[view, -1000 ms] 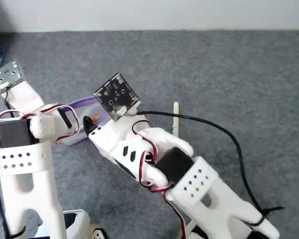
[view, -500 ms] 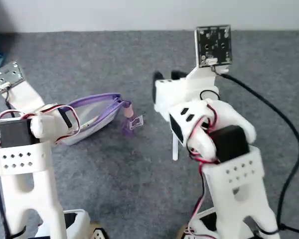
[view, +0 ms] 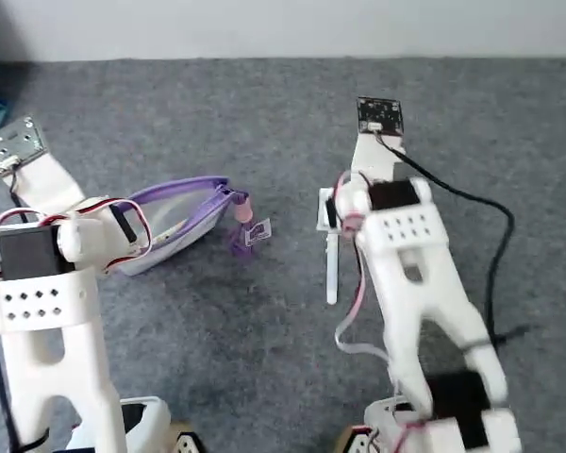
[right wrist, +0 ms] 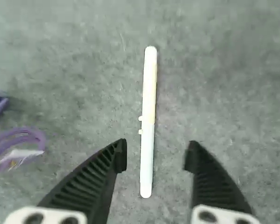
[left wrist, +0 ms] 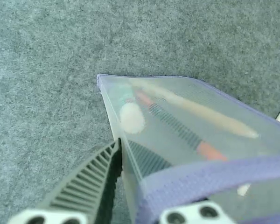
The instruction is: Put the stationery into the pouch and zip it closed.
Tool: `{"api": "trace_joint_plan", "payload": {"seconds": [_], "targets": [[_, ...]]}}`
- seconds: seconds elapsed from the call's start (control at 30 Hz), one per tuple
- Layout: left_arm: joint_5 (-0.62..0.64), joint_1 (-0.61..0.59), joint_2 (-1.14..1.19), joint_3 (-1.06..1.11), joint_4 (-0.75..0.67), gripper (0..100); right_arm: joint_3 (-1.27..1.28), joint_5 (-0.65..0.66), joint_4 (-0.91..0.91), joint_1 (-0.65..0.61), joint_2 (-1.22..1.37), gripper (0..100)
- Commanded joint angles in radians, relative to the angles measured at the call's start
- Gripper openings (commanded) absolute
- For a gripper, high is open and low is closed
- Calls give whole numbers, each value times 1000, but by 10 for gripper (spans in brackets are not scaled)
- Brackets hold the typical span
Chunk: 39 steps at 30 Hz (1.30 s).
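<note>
Pouch: clear, purple-trimmed pouch (view: 179, 222) lying on grey carpet (view: 264, 123), left of centre; purple zip tags (view: 244, 226) at its right end.
Left gripper: (left wrist: 123, 161) clamped on the pouch's left end, the wall pinched between its fingers. In the high view the arm hides the pinch.
Contents: through the wall the left wrist view shows an orange-and-black pen (left wrist: 177, 130), a cream stick (left wrist: 196, 111) and a white-capped item (left wrist: 130, 116). The high view gives only faint shapes.
White pen: (view: 332, 269) flat on the carpet, well right of the pouch.
Right gripper: (right wrist: 155, 151) over the pen's far end, fingers spread, one each side, with a gap on both.
</note>
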Motion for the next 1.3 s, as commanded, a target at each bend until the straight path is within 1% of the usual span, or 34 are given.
{"api": "trace_joint_plan", "payload": {"seconds": [0.0, 0.33, 0.5, 0.67, 0.73, 0.8, 0.83, 0.87, 0.9, 0.97, 1.07, 1.17, 1.27], "targets": [[11, 11, 18, -5, 6, 12, -201, -14, 58, 5, 168, 245], [11, 11, 20, -5, 6, 12, -632, -11, 74, 10, 659, 187], [11, 8, 20, -5, 6, 12, -812, 44, 157, 15, 857, 188], [11, 8, 18, -5, 6, 12, -1005, 51, 277, 48, 1003, 186], [11, 9, 18, -5, 6, 12, -1068, 51, 326, 53, 1035, 163], [11, 11, 18, -5, 6, 12, -1134, 51, 366, 53, 1053, 75], [11, 11, 18, -5, 6, 12, -1165, 51, 381, 51, 1056, 11], [11, 11, 18, -5, 6, 12, -1186, 51, 400, 50, 1056, 5], [11, 11, 18, -5, 6, 12, -1209, 51, 429, 47, 1055, 33], [11, 11, 18, -5, 6, 12, -1264, 51, 492, 42, 1053, 9], [11, 11, 18, -5, 6, 12, -1361, 51, 607, 27, 1055, 8], [11, 11, 18, -5, 6, 12, -1415, 51, 616, 24, 1024, 8], [11, 11, 18, -5, 6, 12, -1390, 52, 615, 13, 937, 8]]}}
